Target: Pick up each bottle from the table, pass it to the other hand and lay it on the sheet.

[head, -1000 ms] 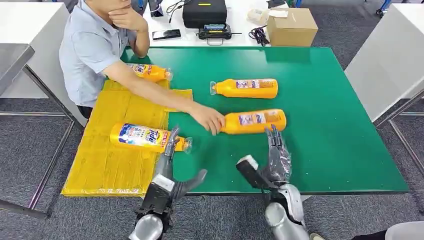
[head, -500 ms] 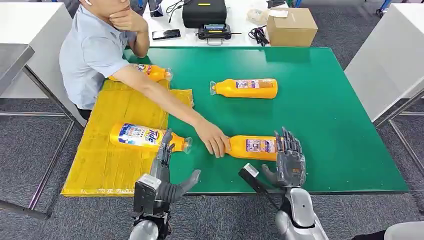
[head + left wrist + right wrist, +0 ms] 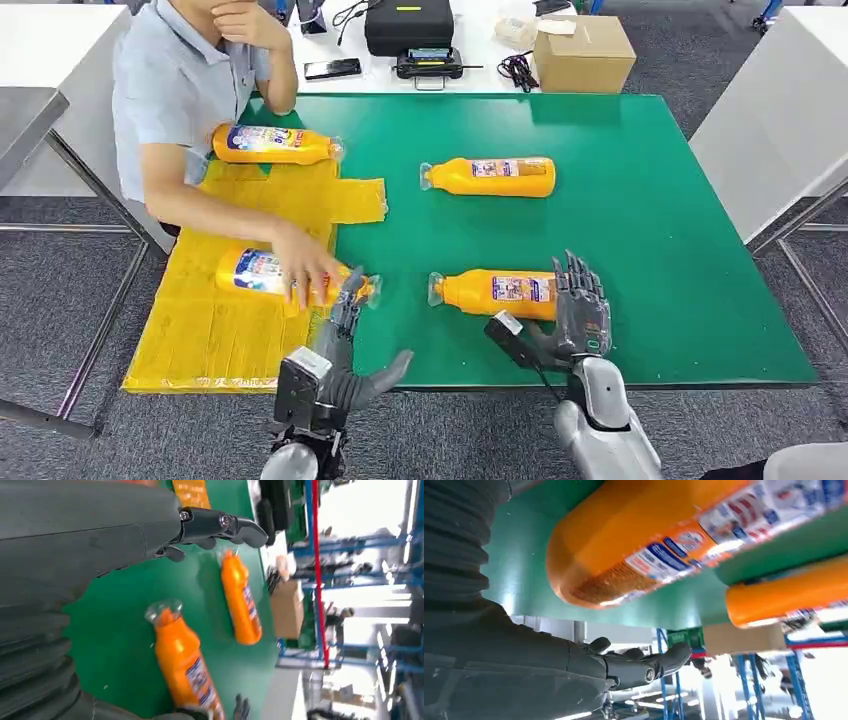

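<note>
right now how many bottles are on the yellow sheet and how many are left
Done: two orange detergent bottles lie on the yellow sheet, the far sheet bottle and the near sheet bottle, which a person's hand touches. In hand: nothing; the right hand is open at the base of the near table bottle, the left hand open. Left: that bottle and the far table bottle on the green table.

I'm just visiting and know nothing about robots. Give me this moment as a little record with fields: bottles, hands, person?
bottles on green table: two, the far bottle and the near bottle, both lying flat
bottles on yellow sheet: two
right hand: open, at the near bottle's base end
left hand: open, holding nothing
person's hand: resting on the nearer sheet bottle
</note>
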Tool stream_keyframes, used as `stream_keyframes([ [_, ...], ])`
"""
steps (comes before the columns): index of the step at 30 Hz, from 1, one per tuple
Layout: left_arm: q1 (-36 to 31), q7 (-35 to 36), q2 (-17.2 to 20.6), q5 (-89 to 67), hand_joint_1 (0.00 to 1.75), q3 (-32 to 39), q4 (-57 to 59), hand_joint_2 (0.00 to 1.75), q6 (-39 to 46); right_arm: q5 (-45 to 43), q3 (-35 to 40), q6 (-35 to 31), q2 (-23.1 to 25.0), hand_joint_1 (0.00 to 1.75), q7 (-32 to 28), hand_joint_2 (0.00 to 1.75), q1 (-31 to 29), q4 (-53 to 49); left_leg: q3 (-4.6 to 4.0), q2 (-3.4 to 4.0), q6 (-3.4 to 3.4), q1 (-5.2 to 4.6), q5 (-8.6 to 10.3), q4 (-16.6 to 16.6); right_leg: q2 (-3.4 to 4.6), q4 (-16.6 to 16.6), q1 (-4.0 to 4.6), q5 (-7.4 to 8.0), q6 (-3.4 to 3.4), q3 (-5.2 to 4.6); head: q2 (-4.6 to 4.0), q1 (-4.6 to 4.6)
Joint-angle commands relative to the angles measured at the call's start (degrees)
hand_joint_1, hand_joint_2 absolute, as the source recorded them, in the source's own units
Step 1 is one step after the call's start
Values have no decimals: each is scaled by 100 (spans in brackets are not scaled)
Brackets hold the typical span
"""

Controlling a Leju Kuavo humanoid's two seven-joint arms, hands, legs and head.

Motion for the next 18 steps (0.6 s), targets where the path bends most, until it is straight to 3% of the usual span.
stream_keyframes([
  [1, -217, 188, 235, 17, 0, -158, 249, 175, -151, 40, 57, 182, -153, 0, 22, 175, -704, 1066, 34, 14, -11, 4, -9, -3, 10, -5, 6, -5, -14, 31, 0, 0],
  [8, -315, 568, 141, 100, 0, 5, 585, 175, 23, -95, 45, 344, -69, 0, -1, 175, -872, 1393, 27, 13, -9, 2, -6, -7, 10, -7, 3, -2, -11, 23, 0, 0],
  [18, -456, 573, 54, 60, 0, 40, 835, 175, 223, -226, 104, 476, -33, 0, -143, 175, -1003, 1637, 29, 11, -10, 5, -7, -5, 7, -6, 6, -4, -13, 27, 0, 0],
])
